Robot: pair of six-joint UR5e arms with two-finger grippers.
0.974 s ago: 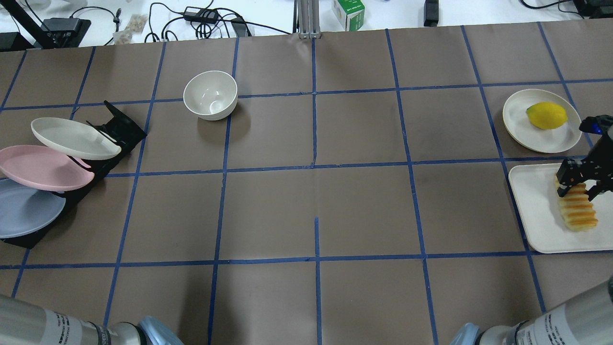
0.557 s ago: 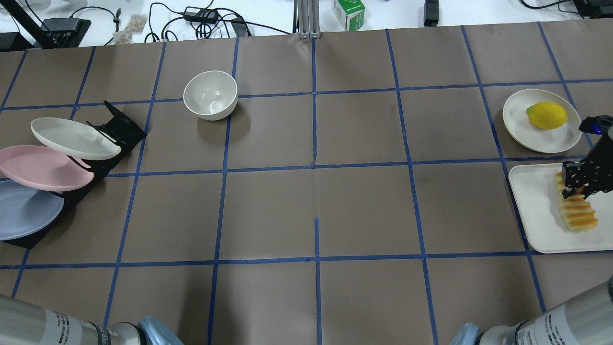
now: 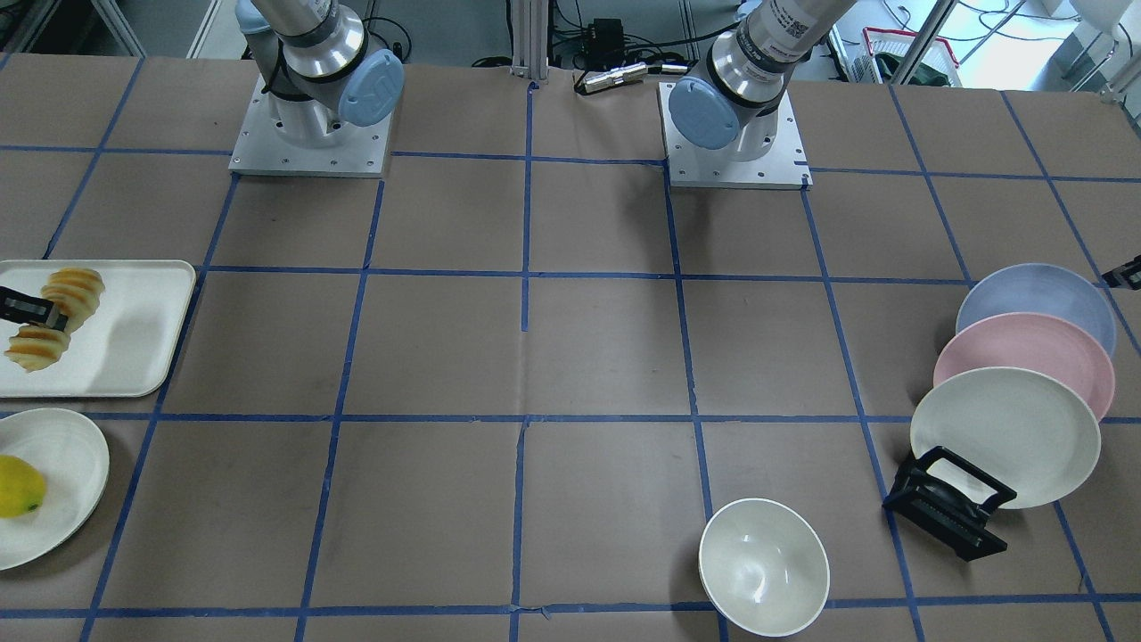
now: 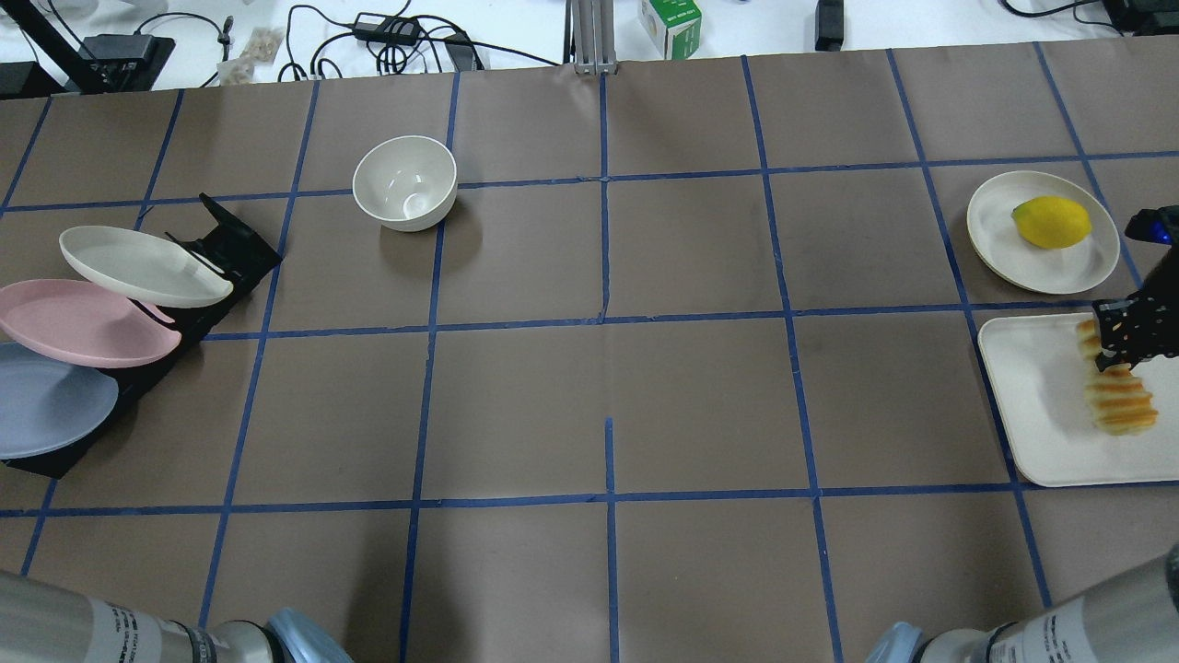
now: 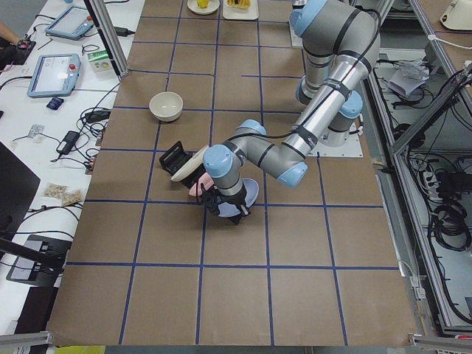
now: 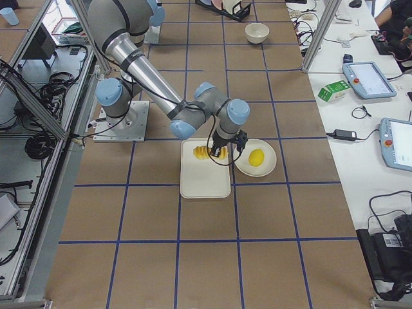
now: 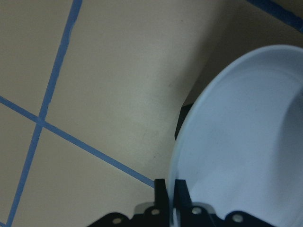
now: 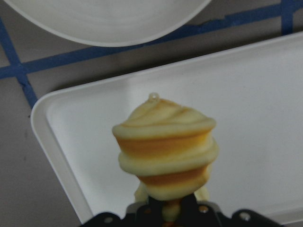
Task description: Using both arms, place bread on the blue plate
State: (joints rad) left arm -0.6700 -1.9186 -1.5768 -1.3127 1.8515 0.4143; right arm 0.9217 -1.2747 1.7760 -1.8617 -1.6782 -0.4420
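Observation:
The bread (image 4: 1122, 398), a ridged orange-brown loaf, is gripped near its far end by my right gripper (image 4: 1126, 344), which is closing on it just above the white tray (image 4: 1027, 405). The right wrist view shows the bread (image 8: 165, 151) sticking out from the closing jaws over the tray. The blue plate (image 4: 46, 401) leans lowest in the black rack (image 4: 235, 244) at the far left. In the left wrist view my left gripper (image 7: 169, 189) is shut on the blue plate's rim (image 7: 189, 142). In the overhead view the left gripper is out of frame.
A pink plate (image 4: 83, 322) and a cream-white plate (image 4: 143, 267) lean in the same rack above the blue one. A white bowl (image 4: 405, 182) stands at the back left. A lemon (image 4: 1050, 221) lies on a cream plate (image 4: 999, 235) behind the tray.
My right gripper has nearly closed on the bread and moved up with it, raising the loaf off the tray. The blue plate has been gripped by my left gripper and raised slightly in the rack.

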